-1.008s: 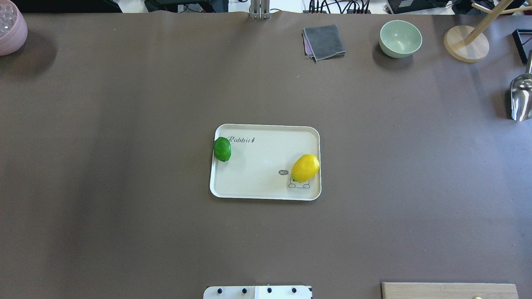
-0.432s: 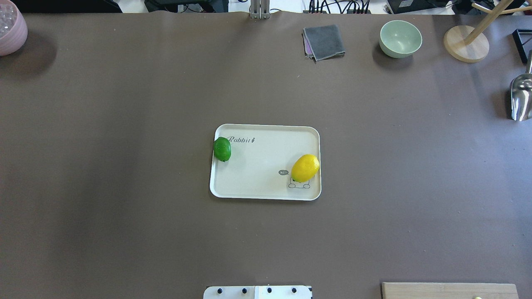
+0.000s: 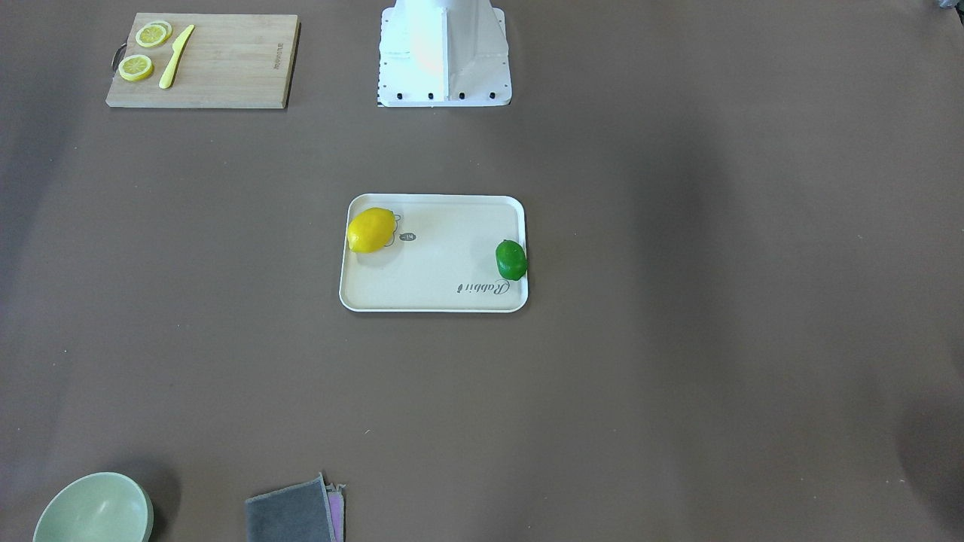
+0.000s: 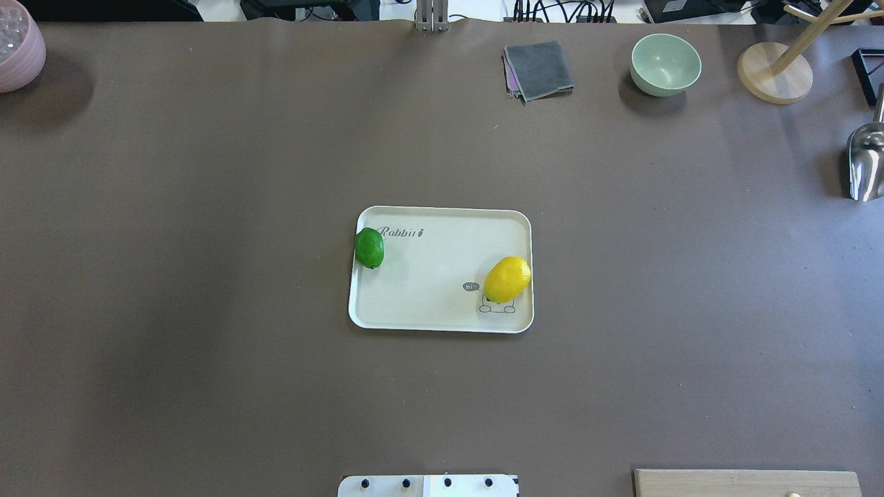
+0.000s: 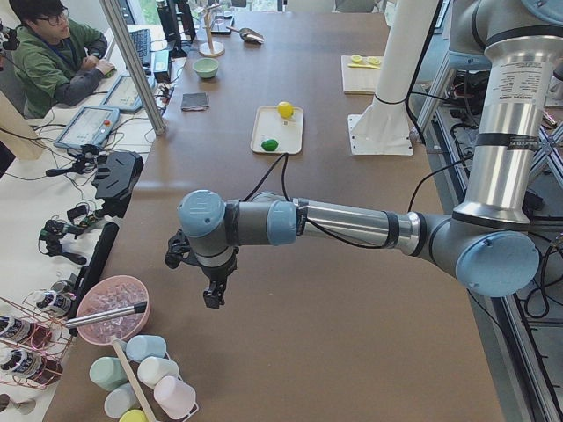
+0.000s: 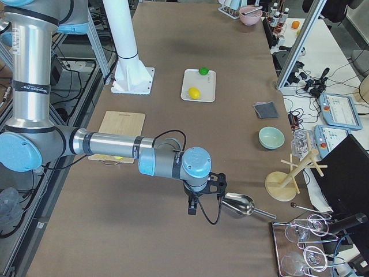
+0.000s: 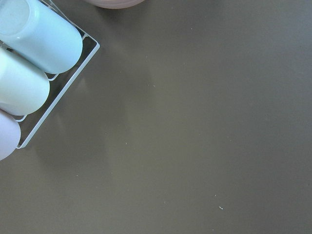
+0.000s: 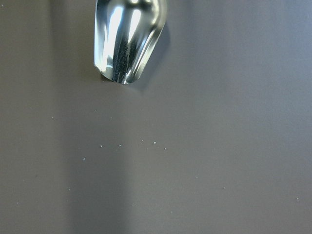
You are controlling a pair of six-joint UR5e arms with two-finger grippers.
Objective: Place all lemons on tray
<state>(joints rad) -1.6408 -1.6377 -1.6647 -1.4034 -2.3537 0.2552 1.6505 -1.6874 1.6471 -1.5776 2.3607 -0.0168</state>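
The cream-white tray lies at the table's middle. The yellow lemon rests on its right part, over the cartoon print. The green lemon sits at the tray's left rim, beside the "Rabbit" lettering. Both also show in the front view: yellow, green. My left gripper shows only in the exterior left view, far from the tray near the table's end. My right gripper shows only in the exterior right view, beside a metal scoop. I cannot tell whether either is open or shut.
A wooden board with lemon slices and a knife lies near the robot base. A green bowl, grey cloth, wooden stand and metal scoop stand far right. A pink bowl and cups stand far left.
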